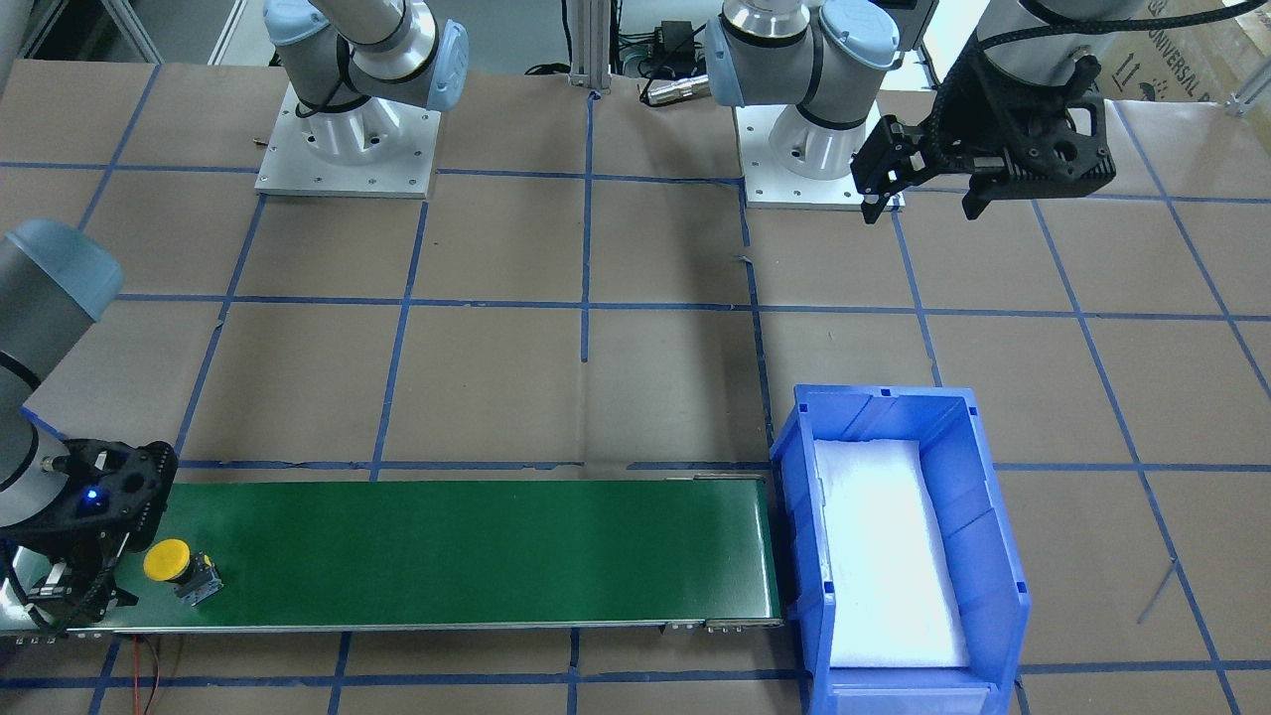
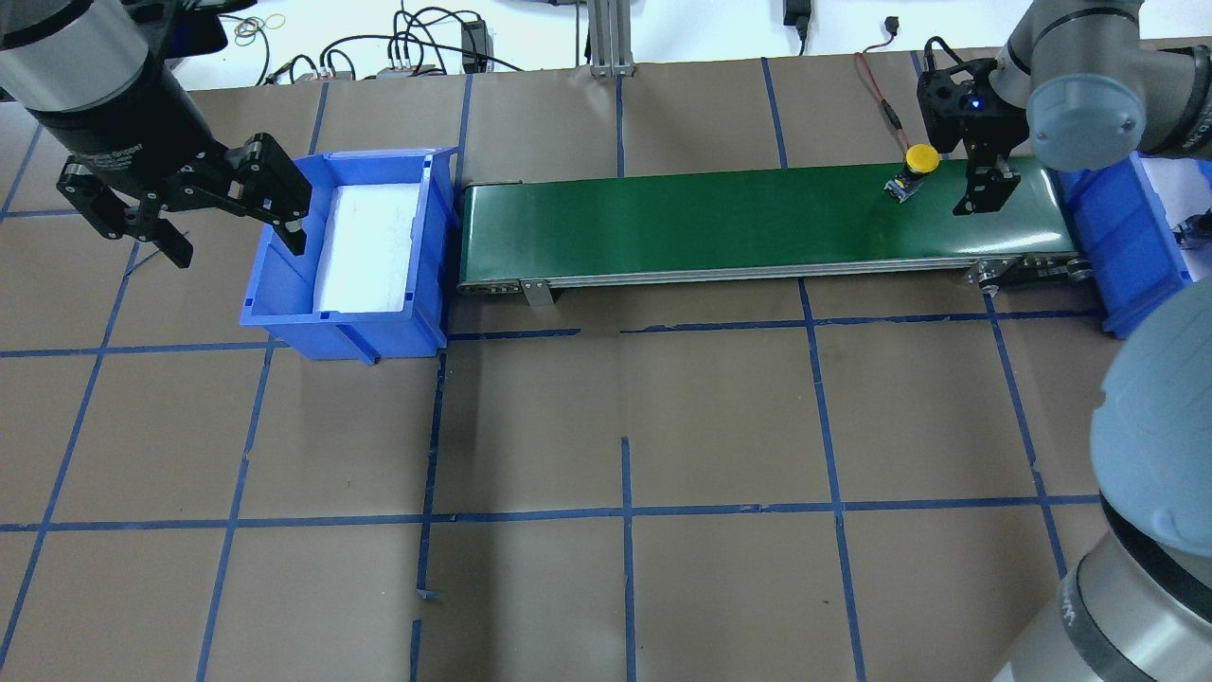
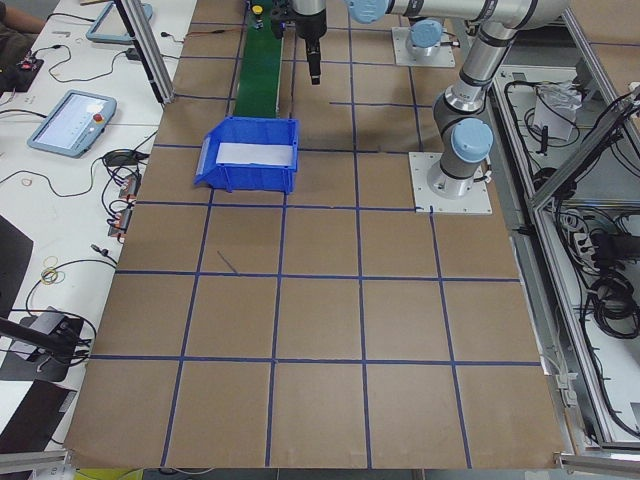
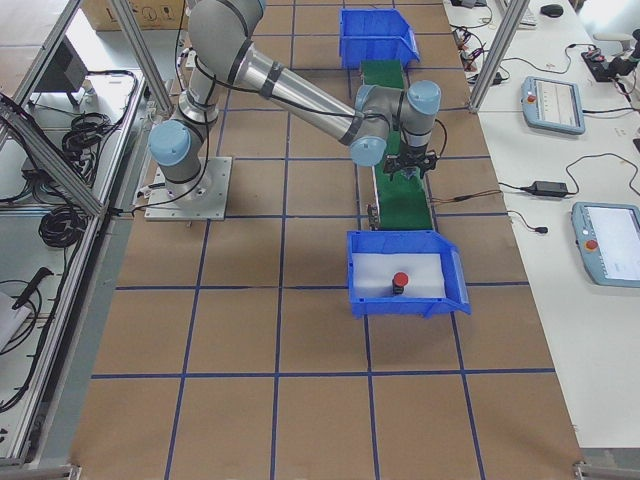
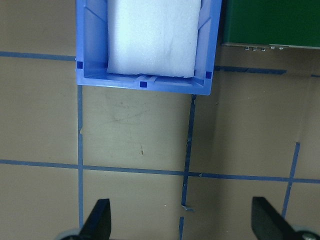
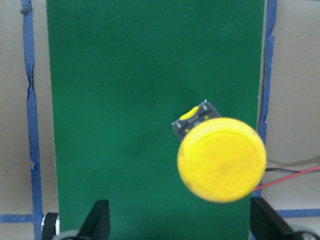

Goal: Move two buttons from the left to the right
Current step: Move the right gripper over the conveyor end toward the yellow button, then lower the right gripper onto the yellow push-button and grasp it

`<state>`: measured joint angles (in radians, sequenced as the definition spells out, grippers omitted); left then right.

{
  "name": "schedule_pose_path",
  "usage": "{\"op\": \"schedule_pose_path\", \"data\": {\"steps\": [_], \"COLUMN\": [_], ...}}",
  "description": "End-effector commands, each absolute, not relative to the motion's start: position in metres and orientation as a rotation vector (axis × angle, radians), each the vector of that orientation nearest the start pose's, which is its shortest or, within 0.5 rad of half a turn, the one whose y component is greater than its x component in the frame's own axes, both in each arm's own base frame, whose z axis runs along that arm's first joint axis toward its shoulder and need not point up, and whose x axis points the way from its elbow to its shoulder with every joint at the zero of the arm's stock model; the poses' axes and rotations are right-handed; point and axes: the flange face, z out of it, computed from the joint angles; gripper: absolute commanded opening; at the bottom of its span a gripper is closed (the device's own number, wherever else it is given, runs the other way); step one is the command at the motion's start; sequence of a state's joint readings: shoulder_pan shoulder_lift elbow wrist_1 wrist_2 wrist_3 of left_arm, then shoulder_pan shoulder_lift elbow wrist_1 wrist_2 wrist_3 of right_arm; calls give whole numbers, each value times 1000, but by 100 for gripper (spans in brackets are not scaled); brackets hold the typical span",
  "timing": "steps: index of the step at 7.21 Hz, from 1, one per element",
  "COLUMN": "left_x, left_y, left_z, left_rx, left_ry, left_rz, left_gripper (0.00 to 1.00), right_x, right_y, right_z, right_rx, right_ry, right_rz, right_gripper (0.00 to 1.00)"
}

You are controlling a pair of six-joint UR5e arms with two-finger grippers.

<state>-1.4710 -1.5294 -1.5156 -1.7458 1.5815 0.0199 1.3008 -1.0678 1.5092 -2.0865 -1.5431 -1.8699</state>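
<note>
Though the right arm hides most of it in the overhead view, the nearest blue plastic bin [image 4: 405,307], seen from the right-side camera, holds the red mushroom-capped push-button [image 4: 400,281] on a white foam liner [image 4: 425,275]. Beyond it, at the right end of the green conveyor belt [image 2: 682,213], sits the yellow mushroom-capped push-button [image 2: 918,163], its base blurred and half covered by the cap in the wrist view. The right pincer [image 6: 182,220] hangs over the belt, spread wide and empty, only its fingertips showing, the yellow button at 1 o'clock. Farthest off, the left pincer [image 2: 237,248] hovers over the brown-papered table [image 2: 142,398], likewise spread and empty, the second blue bin [image 2: 346,327] at 12 o'clock.
</note>
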Motion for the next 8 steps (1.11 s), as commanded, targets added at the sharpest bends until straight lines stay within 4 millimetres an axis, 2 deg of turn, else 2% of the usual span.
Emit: {"op": "schedule_pose_path", "data": {"steps": [1, 3, 8], "left_x": [-85, -85, -85], "left_y": [-475, -475, -475], "left_z": [518, 518, 518], "left_rx": [-124, -127, -127], "left_ry": [3131, 3131, 3131], "left_rz": [123, 123, 126], "left_gripper": [100, 100, 100], "right_x": [-47, -50, -49], "right_y": [-683, -691, -692], "right_z": [281, 289, 285], "right_rx": [-2302, -2313, -2311], "right_ry": [2229, 2244, 2238], "right_rz": [-107, -124, -120], "right_gripper": [100, 100, 100]}}
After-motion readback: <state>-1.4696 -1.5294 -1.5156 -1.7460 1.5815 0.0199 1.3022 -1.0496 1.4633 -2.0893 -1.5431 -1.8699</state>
